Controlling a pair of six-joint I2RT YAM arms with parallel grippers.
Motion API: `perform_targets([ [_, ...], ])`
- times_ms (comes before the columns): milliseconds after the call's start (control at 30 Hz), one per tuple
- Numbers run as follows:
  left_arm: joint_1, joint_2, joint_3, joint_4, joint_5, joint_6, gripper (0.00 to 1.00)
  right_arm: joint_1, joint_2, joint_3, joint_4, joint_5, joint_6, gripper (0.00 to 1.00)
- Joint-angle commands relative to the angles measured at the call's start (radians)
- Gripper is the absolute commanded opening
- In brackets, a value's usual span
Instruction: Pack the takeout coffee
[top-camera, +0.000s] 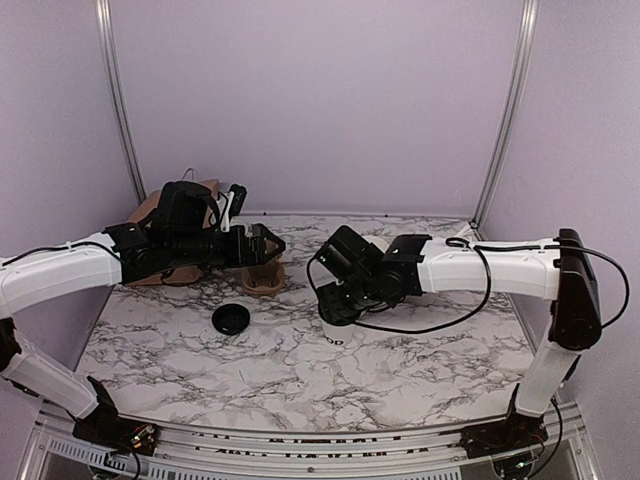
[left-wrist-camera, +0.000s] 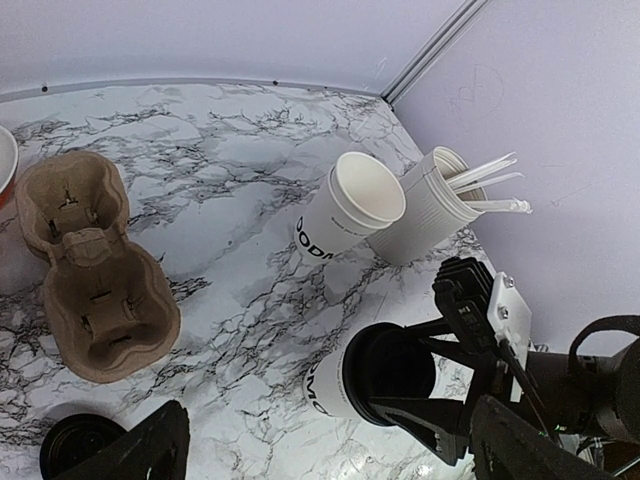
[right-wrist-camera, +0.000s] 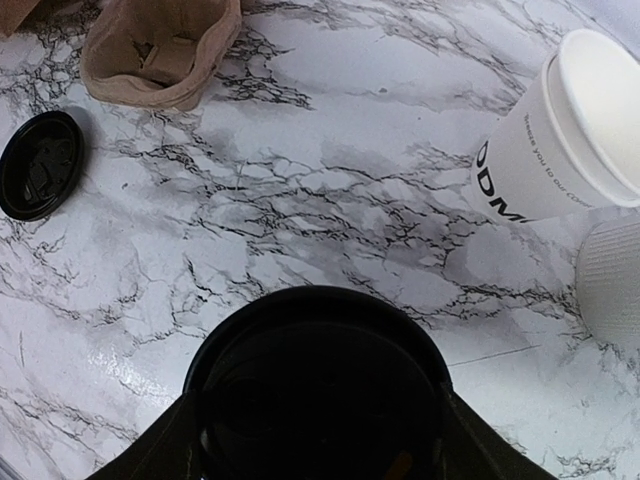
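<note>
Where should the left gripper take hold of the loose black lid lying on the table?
Pinch the loose black lid across its rim, coming straight down from above. It lies flat and low on the table, apart from everything else, so the sides likely offer little to grip.

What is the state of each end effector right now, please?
Left end effector: open, holding nothing.
Right end effector: closed on the black lid, over the lettered cup.
</note>
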Motion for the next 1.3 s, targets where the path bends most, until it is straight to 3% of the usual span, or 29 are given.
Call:
perform_targets([
  [0, 0.005, 0.013, 0.009, 0.002, 0.012, 0.005, 0.99, 0.005, -0.063, -0.031, -0.028, 0.029, 0.022, 0.65],
  [633, 0.005, 0.051, 0.033, 0.009, 0.021, 0.003, 0.99, -0.047, -0.256, -0.231, -0.034, 0.064, 0.106, 0.64],
  [1267, 0.005, 0.067, 0.047, 0.014, 0.047, -0.002, 0.99, -0.207, -0.447, -0.453, -0.034, 0.101, 0.13, 0.64],
])
